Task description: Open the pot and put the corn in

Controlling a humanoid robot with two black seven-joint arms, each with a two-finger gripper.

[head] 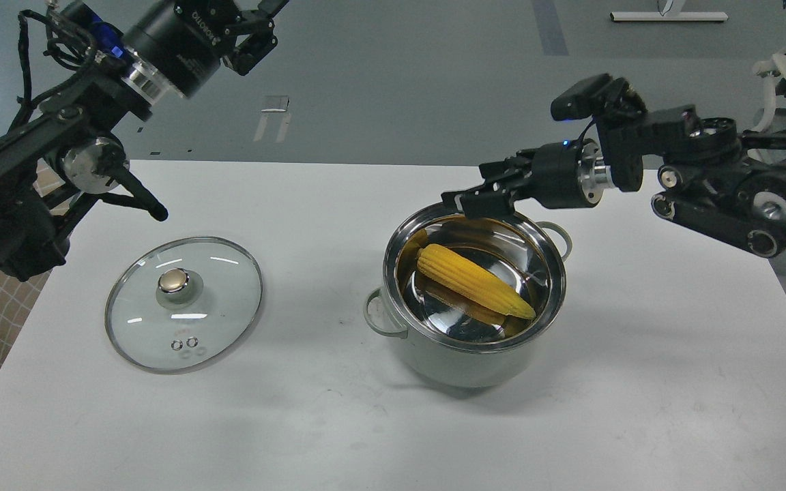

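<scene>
The pale grey-green pot [464, 368] stands open on the white table, right of centre. The yellow corn [471, 279] lies inside it on the shiny steel bottom, pointed end to the front right. My right gripper [478, 187] is open and empty, hovering just above the pot's far rim, clear of the corn. My left gripper [256, 27] is raised high at the top left, far from the pot; its fingers run partly out of the frame, so their state does not show.
The round glass lid [183, 303] with its gold knob lies flat on the white table [297, 423], left of the pot. My left arm's elbow hangs above the table's left edge. The grey floor lies beyond the table's far edge.
</scene>
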